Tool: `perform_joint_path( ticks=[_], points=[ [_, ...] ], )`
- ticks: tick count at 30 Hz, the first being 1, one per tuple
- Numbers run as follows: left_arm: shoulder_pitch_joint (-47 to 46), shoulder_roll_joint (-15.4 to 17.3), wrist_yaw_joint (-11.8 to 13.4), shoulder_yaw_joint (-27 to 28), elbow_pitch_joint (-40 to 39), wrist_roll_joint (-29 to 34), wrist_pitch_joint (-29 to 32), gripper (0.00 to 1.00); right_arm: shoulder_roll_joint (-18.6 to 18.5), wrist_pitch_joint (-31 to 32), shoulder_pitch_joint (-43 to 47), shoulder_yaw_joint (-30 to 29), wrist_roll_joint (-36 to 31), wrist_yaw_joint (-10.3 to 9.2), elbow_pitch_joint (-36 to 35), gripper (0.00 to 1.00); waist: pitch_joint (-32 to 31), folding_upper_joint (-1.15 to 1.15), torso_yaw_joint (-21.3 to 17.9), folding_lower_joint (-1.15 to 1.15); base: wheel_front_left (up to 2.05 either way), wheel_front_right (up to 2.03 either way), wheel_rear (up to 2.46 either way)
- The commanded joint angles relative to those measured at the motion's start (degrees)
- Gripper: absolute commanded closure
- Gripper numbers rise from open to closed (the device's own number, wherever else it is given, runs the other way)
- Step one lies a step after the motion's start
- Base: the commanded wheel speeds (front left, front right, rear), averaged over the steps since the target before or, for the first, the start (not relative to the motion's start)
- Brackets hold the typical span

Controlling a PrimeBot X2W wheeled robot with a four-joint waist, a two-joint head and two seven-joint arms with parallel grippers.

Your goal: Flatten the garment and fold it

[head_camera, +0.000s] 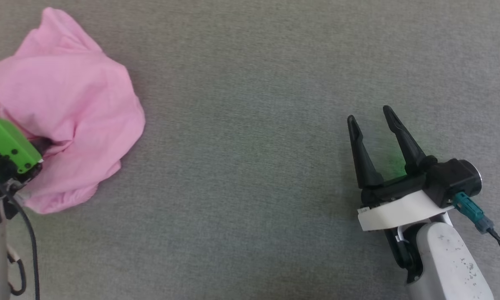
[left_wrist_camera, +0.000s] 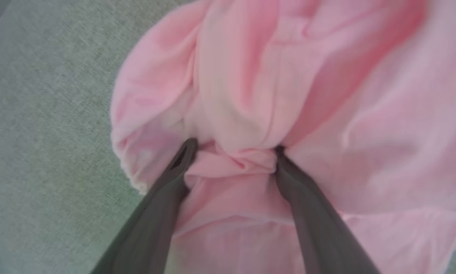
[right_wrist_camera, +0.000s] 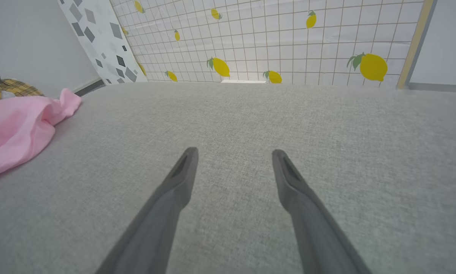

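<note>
Both left end effector point(left_wrist_camera: 233, 150) fingers point(left_wrist_camera: 163, 198) straddle the garment point(left_wrist_camera: 250, 76).

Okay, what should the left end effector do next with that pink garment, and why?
Probably close the left end effector: its open fingers straddle a bunched fold of the crumpled garment, so a pinch would let it lift and spread the cloth.

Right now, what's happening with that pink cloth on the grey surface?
The robot's left gripper has its open fingers pressed into the crumpled pink garment, a fold bunched between them, not clamped. The right gripper is open over the grey fabric surface, well apart from the garment. Nothing is flattened yet.
</note>
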Motion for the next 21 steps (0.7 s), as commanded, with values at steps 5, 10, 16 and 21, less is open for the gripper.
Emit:
perform_joint_path(
  ticks=[5,10,16,21],
  points=[
    [4.31,-0.42,-2.38,-2.03,-2.59,0.23,-1.31,1.00,0.06,-0.69,-1.25,-0.42,0.62,-0.09,1.23,0.00,-1.66,0.00,-1.17,-0.01,0.00,0.00,0.00],
    [2.40,2.40,-5.88,-1.62,-4.37,6.95,-16.53,1.00,0.06,-0.74,-0.03,-0.67,1.56,-0.09,1.90,0.00,-7.55,0.00,-1.19,-0.01,0.00,0.00,0.00],
    [-1.53,2.62,-8.88,-3.32,-5.33,14.01,-35.54,1.00,0.07,-0.75,3.29,-1.64,2.47,-0.09,2.54,0.00,-15.91,0.00,-2.29,-0.01,0.00,0.00,0.00],
    [-5.60,1.65,-11.92,-7.93,-7.38,17.80,-44.16,1.00,0.07,-0.76,6.34,-2.66,2.41,-0.09,2.66,0.00,-21.24,0.00,-5.12,-0.01,0.00,0.00,0.00]
  ],
)
